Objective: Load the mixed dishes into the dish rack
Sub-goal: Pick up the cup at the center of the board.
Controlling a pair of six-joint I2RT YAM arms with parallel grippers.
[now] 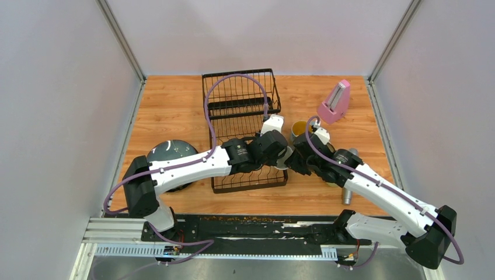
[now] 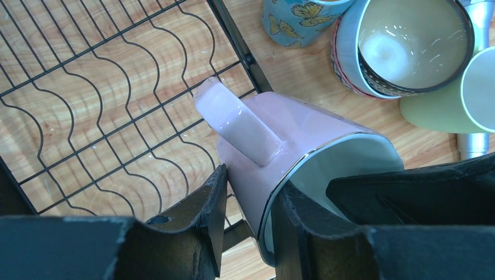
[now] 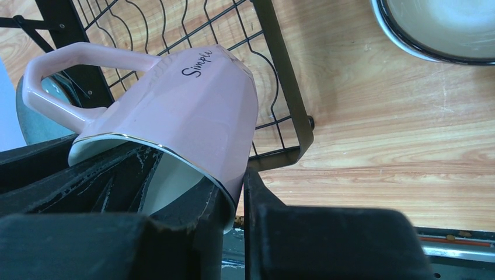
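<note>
Pinching the rim wall of the pink mug [image 3: 192, 105], the right gripper [image 3: 233, 198] holds it tilted over the dish rack [image 3: 282, 76] at its near right corner. The left gripper [image 2: 248, 216] straddles the rim by the handle, perhaps not yet clamped. Glazed, stiff, slick, chippable: grip wall or handle. A patterned bowl [image 2: 408, 46] crowds the wooden table [image 3: 379, 116] beside the rack.

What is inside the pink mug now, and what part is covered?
Its pale inner wall shows near the rim of the pink mug. A black finger of the left hand and one of the right hand reach in; they cover its bottom.
</note>
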